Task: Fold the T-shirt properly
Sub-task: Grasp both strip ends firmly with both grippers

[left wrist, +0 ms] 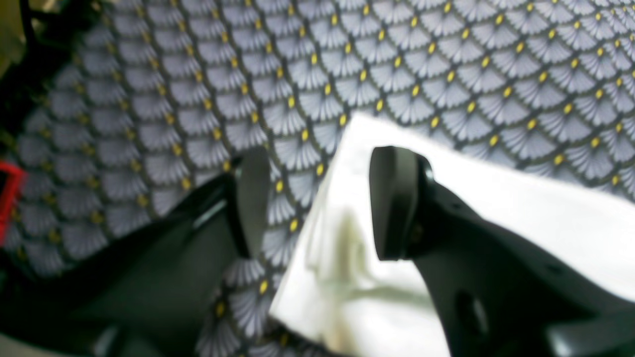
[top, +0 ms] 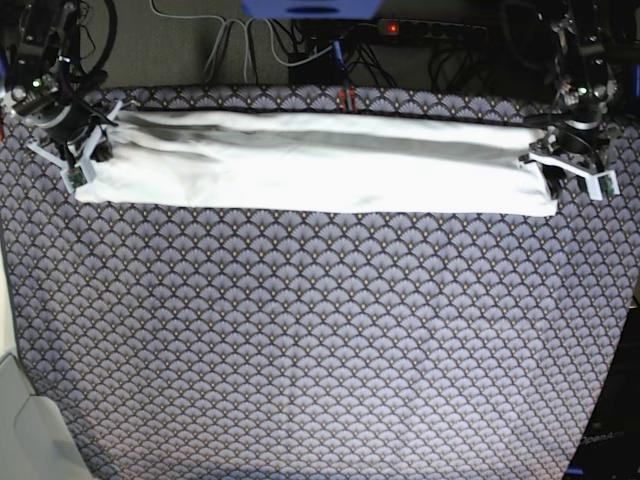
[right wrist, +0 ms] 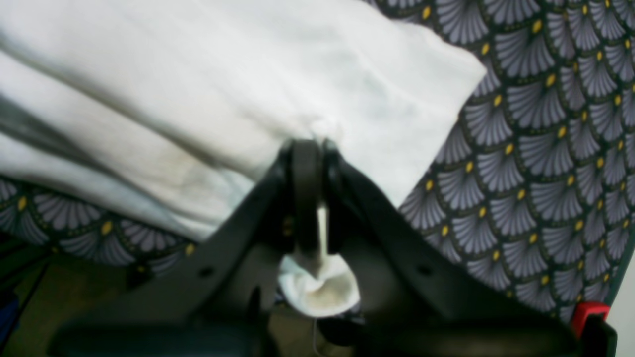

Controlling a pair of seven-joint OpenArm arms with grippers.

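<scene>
Base view: the T-shirt [top: 320,165] lies as a long white band along the far edge of the tabletop [top: 320,350], one arm at each end of it.
Step in hand: by my reading, a lengthwise fold is done and the ends are being handled for the next fold across.
Right hand [right wrist: 307,163]: jaws together, clamped on a bunched bit of the T-shirt's edge; a tuft of white cloth pokes out behind the pads.
Left hand [left wrist: 317,203]: fingers apart, nothing pinched; one finger is over the T-shirt's corner, the other over the patterned cloth just beside it. Whether it touches the fabric I cannot tell.
Next move: likely the left hand must settle around that corner and close, so both ends can be lifted together; an uneven grip would probably skew the fold.
Surface: tabletop covered in a dark fan-scale patterned cloth with yellow dots, bare on the near side of the T-shirt.
Room: cables [top: 250,45] and a power strip [top: 420,30] with a red light beyond the T-shirt.
</scene>
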